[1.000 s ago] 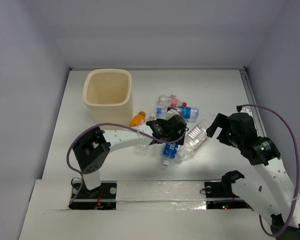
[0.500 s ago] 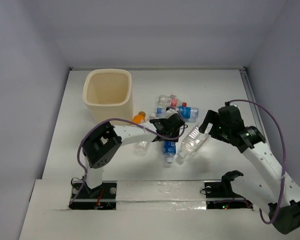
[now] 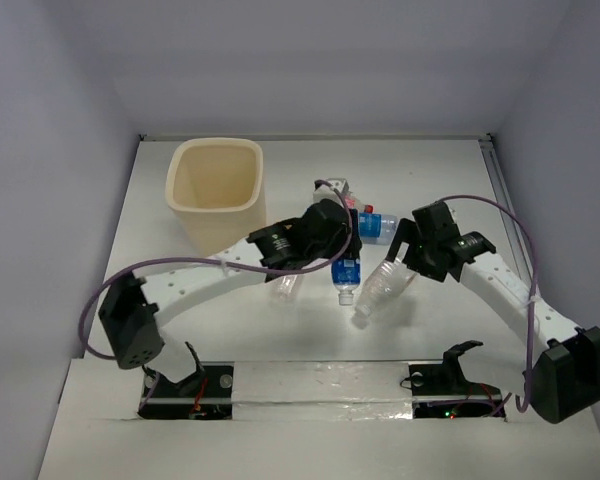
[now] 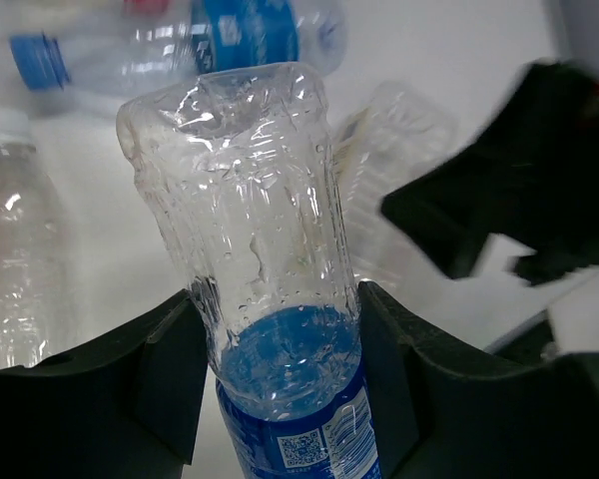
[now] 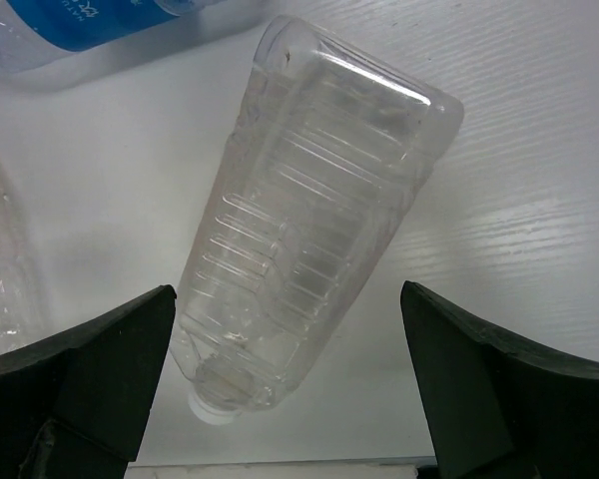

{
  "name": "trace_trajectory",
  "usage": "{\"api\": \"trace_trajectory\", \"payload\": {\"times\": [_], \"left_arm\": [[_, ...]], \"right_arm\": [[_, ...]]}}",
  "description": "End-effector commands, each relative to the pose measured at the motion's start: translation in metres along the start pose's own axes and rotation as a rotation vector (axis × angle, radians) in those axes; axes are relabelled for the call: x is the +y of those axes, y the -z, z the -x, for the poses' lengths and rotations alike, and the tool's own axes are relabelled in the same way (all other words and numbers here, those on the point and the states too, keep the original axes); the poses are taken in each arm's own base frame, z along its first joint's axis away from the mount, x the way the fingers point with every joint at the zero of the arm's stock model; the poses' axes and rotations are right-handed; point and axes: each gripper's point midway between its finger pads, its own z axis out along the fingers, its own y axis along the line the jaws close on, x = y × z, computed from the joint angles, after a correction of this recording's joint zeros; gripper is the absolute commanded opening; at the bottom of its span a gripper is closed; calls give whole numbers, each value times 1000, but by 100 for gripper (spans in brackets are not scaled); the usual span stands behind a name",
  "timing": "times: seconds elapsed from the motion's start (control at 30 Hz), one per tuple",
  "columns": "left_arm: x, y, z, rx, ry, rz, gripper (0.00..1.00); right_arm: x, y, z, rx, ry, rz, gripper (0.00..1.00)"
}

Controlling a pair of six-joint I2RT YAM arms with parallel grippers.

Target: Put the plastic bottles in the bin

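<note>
- The bin (image 3: 220, 222) stands upright at the left.
- Your left gripper (image 4: 285, 384) is clamped on a blue-labelled bottle (image 4: 280, 249), near the bin's right side.
- Your right gripper (image 5: 288, 299) is spread wide astride a clear ribbed bottle (image 5: 314, 220) lying on the table (image 5: 539, 200).

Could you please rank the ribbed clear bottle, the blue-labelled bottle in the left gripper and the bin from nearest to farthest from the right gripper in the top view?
1. Ribbed clear bottle, lying under the right gripper, jaws open.
2. Blue-labelled bottle, to its left, held in the left gripper.
3. Bin, far left at the back.
</note>
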Motion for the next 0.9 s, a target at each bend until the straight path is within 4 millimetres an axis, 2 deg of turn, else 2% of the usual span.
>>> {"api": "trace_trajectory", "payload": {"times": [0.0,0.03,0.07,0.13,0.17,0.27,0.3,0.33,0.37,0.4,0.5,0.53,0.57,0.6,0.63,0.73,0.77,0.87], "left_arm": [[-24,55,66,-165,15,-88,24],[-21,63,78,-188,16,-91,24],[-19,80,101,-238,36,-108,24],[-15,99,124,-287,37,-135,23],[-5,109,143,-323,55,-125,23],[7,137,177,-394,59,-138,23],[19,145,192,-430,68,-116,23],[23,160,207,-470,58,-110,23],[29,167,217,-492,58,-96,23],[44,175,231,-529,70,-59,23],[65,202,264,-618,68,-8,23],[83,206,276,-644,78,42,23],[90,218,288,-678,80,65,23],[100,223,295,-698,75,104,23],[119,229,303,-724,86,158,23],[150,245,317,-788,89,264,23],[168,247,321,-803,99,313,23],[199,245,321,-826,93,416,23]], "right_arm": [[12,-12,8,-19,-45,25,100],[12,-15,8,-17,-60,18,100],[12,-18,7,-9,-61,13,100],[15,-20,9,-14,-79,12,100],[15,-21,11,-17,-84,11,100],[14,-29,10,-7,-86,-18,100],[13,-34,8,4,-85,-28,100],[13,-37,7,10,-85,-32,100],[13,-39,7,14,-86,-38,100],[14,-41,8,13,-87,-39,100],[10,-51,5,34,-70,-78,100],[8,-57,1,54,-60,-96,100],[7,-59,-1,62,-54,-101,100],[7,-61,-1,66,-46,-103,100],[7,-62,-2,72,-40,-103,100],[2,-66,-5,92,-15,-133,100],[0,-68,-8,103,-9,-144,100],[-2,-71,-14,129,7,-149,99]]}}
